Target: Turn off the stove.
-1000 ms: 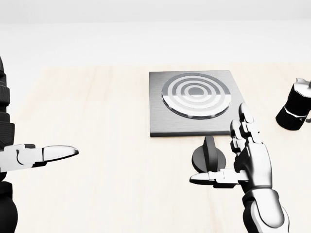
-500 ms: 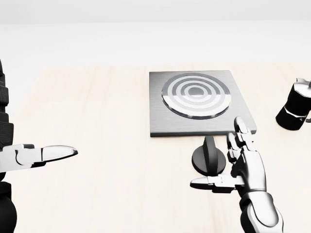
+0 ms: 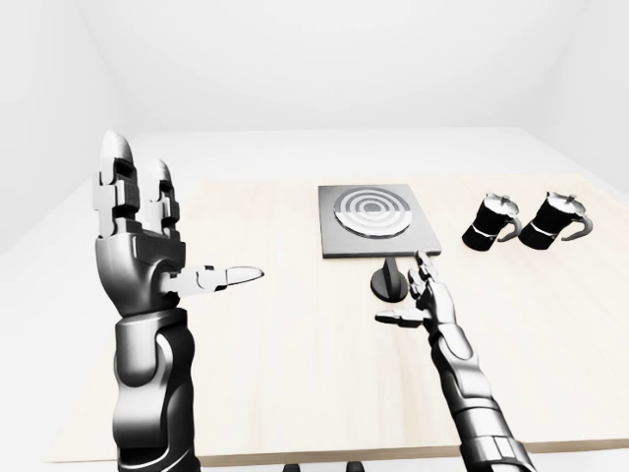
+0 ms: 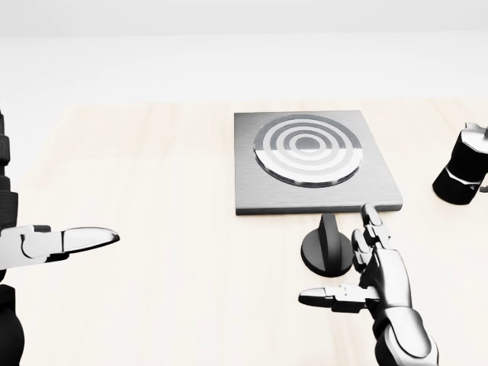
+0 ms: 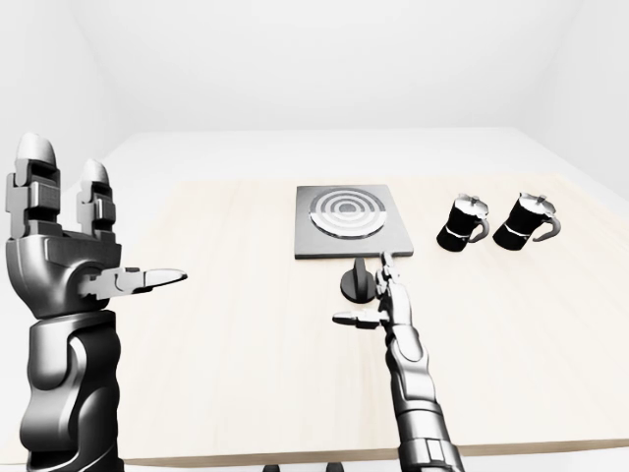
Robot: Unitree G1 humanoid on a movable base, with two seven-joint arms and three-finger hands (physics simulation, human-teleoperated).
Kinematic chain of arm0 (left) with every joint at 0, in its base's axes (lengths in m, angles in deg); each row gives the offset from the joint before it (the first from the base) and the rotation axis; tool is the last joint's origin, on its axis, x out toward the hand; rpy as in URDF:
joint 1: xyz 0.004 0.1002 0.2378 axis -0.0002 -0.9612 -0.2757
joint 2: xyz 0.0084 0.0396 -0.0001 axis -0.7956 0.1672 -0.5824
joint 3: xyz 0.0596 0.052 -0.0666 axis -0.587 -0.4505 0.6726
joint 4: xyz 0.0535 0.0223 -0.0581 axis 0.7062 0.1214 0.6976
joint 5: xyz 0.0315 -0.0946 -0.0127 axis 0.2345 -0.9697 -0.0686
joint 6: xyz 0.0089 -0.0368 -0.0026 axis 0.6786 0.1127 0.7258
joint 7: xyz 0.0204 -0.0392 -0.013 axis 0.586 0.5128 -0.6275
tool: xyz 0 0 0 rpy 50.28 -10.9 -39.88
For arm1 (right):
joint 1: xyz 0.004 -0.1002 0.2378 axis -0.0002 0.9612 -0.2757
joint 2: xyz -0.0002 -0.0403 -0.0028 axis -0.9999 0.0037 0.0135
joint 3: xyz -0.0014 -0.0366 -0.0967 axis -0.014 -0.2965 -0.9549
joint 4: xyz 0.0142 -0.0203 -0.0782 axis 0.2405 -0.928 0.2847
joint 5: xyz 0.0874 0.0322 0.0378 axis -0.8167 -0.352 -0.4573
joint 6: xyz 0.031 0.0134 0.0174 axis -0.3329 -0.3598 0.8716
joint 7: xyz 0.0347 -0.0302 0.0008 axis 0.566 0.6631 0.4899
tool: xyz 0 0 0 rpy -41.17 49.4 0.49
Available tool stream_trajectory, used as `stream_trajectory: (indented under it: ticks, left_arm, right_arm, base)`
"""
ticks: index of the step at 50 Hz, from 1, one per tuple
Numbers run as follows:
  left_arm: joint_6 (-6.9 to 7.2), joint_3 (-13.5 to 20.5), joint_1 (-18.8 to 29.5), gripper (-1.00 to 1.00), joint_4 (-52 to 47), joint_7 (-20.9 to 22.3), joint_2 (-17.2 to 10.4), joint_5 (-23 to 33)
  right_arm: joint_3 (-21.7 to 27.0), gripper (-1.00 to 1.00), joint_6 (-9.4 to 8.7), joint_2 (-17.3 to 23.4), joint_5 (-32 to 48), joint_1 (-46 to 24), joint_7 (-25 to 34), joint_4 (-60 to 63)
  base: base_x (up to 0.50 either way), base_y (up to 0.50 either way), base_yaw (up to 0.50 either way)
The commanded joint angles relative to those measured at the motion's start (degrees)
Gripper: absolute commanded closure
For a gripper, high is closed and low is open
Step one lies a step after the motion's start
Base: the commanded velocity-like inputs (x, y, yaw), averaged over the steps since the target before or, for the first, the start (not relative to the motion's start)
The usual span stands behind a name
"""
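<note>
One round black knob (image 4: 326, 247) stands below the square brushed-metal stove (image 4: 313, 161).
Right hand (image 4: 372, 276), fingers spread, sits beside it; pale wooden table (image 4: 175, 229) lies bare leftward.

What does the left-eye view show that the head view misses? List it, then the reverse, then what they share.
Left-eye view only: the second moka pot, the raised left hand whole with its forearm, and the table's near edge. Head view only: nothing extra, just a closer look at the burner rings. Both: the stove, its knob, the open right hand beside the knob, and one moka pot.
</note>
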Motion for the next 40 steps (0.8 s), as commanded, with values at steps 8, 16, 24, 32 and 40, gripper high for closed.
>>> stream_trajectory:
  ticks: [8, 16, 24, 32, 40]
  left_arm:
    - [0.00, 0.28, 0.19, -1.00, -0.30, -0.18, -0.19, -0.16]
    - [0.00, 0.43, 0.08, -1.00, -0.44, -0.14, -0.23, -0.29]
    - [0.00, 0.46, 0.00, -1.00, -0.56, -0.13, -0.21, -0.35]
    - [0.00, 0.58, 0.20, -1.00, -0.18, -0.10, -0.32, -0.35]
    - [0.00, 0.42, 0.06, -1.00, 0.61, -0.10, -0.23, -0.07]
  right_arm:
    - [-0.44, -1.00, 0.00, 0.20, -0.36, -1.37, 0.58, -6.39]
    - [-0.63, -1.00, 0.00, 0.11, -0.34, -1.67, 0.69, -7.55]
    - [-0.78, -1.00, 0.00, 0.09, -0.39, -1.98, 0.71, -7.26]
    - [-1.37, -1.00, 0.00, -0.48, -0.34, -2.96, 0.85, -9.09]
    - [-5.49, -1.00, 0.00, -4.40, 1.13, -0.21, 1.80, -5.08]
  base:
    - [0.00, 0.00, 0.00]
    - [0.00, 0.00, 0.00]
    - [0.00, 0.00, 0.00]
    - [0.00, 0.00, 0.00]
    - [0.00, 0.00, 0.00]
